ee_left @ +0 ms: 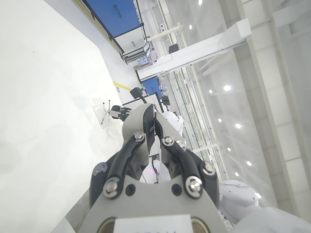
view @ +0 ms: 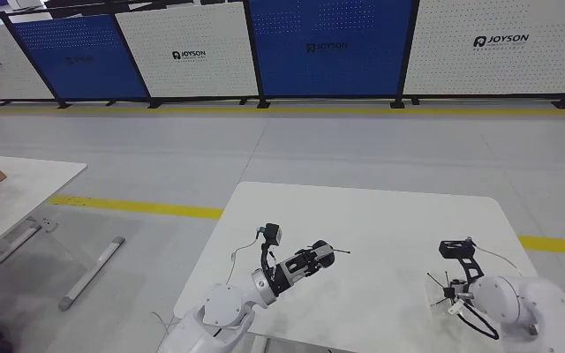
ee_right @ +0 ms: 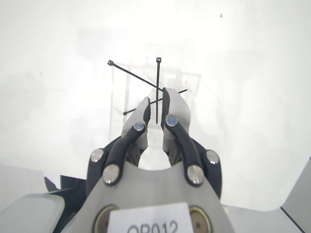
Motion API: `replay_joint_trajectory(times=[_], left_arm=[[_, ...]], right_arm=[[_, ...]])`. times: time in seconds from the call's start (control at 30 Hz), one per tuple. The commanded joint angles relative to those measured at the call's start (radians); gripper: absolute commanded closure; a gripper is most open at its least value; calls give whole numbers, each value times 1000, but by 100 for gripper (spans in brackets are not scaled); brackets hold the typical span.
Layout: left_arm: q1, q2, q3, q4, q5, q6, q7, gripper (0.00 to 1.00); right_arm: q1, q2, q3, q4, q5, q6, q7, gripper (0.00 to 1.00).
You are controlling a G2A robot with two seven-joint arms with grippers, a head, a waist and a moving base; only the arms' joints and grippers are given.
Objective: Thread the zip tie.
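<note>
My right pincer [ee_right: 156, 104] hangs just over the clear sheet [ee_right: 190, 81], jaws partly apart and gripping nothing. Three loose ties [ee_right: 158, 78] lie crossed on that sheet, one running right between my fingertips. My left pincer [view: 323, 254], well away from the sheet, is pinched tight on a zip tie [view: 341, 252] poking out of its tip. No loop anywhere, so I'd say the threading is all yet to do. Head or tail sticking out? Too thin to tell, and my pads hide the rest.
</note>
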Motion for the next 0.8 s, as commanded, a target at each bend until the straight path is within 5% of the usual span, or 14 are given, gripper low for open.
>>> replay_joint_trajectory(times=[0.0, 0.4, 0.77], left_arm=[[0, 0, 0, 0, 0, 0, 0, 100], [0, 0, 0, 0, 0, 0, 0, 100], [0, 0, 0, 0, 0, 0, 0, 100]], right_arm=[[2, 1, -3, 1, 2, 1, 0, 84], [40, 3, -33, 40, 17, 13, 0, 80], [60, 5, -57, 69, 30, 24, 0, 88]])
